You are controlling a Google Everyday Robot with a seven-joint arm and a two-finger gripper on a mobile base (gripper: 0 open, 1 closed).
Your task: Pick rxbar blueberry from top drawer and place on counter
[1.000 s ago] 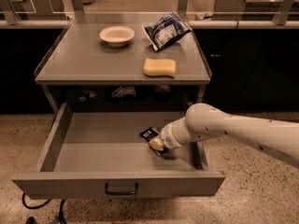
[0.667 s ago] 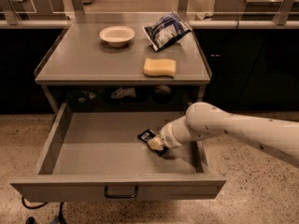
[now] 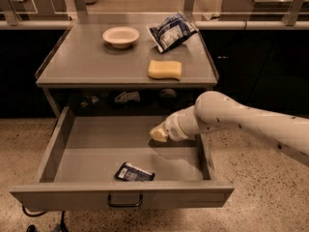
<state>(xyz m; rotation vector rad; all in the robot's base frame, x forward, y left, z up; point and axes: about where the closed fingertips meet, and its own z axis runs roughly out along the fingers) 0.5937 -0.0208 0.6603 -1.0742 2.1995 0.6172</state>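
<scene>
The rxbar blueberry (image 3: 134, 172), a flat dark navy bar with a white label, lies flat on the floor of the open top drawer (image 3: 58, 144), near its front panel. My gripper (image 3: 158, 134) is over the drawer's right half, above and behind the bar, apart from it, and holds nothing that I can see. The white arm (image 3: 231, 117) reaches in from the right. The grey counter (image 3: 87, 62) stands above the drawer.
On the counter are a white bowl (image 3: 120, 36), a yellow sponge (image 3: 165, 69) and a crinkled blue-and-white bag (image 3: 171, 30). The drawer's dark loop handle (image 3: 124, 201) is on its front panel. Small objects sit on the shelf under the counter (image 3: 126, 97).
The bar lay right by my gripper in the drawer's middle; now it lies nearer the drawer's front, to the left. My gripper has lifted a little and is apart from it.
</scene>
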